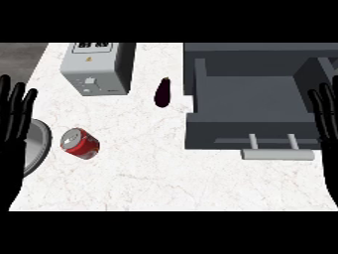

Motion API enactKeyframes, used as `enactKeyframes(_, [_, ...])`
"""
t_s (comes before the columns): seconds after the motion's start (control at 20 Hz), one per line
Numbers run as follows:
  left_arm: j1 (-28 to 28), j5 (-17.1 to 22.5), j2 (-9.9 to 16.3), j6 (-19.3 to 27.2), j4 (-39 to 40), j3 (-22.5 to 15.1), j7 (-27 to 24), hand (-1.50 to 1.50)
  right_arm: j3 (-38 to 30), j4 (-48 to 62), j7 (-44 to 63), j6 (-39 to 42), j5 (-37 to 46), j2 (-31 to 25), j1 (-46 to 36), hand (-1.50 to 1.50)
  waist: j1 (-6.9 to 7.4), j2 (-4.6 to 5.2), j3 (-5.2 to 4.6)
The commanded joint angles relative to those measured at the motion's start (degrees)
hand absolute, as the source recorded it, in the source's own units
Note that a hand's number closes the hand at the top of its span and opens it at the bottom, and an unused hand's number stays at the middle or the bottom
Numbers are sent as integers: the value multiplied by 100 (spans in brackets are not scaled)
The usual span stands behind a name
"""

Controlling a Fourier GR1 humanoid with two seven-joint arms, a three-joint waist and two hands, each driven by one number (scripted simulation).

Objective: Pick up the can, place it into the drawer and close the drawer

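At both side edges, left hand [3, 119] and right hand [336, 119], fingers straight, holding nothing.

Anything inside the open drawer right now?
The drawer stands open and its grey floor shows bare. The can still lies on the counter. The drawer's rear part, under the cabinet top, is hidden.

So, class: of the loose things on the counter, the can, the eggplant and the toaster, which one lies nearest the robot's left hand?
The red can: it lies just right of the left hand, while the eggplant and toaster sit farther back.
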Motion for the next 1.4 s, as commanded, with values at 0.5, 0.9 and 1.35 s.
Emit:
enactKeyframes(0.5, [344,402,732,-135,478,1012,1483,-150,-557,285,892,-439,17,64,479,-150,-66,24,-138])
enactKeyframes(0.9, [983,1080,846,-589,-587,1561,2109,-150,-1155,-52,512,148,-594,-83,1281,-150,-53,21,-141])
enactKeyframes(1.35, [1398,1154,340,-519,-1252,1592,2560,-150,-1568,-105,243,673,-937,-66,1794,-150,-58,21,-142])
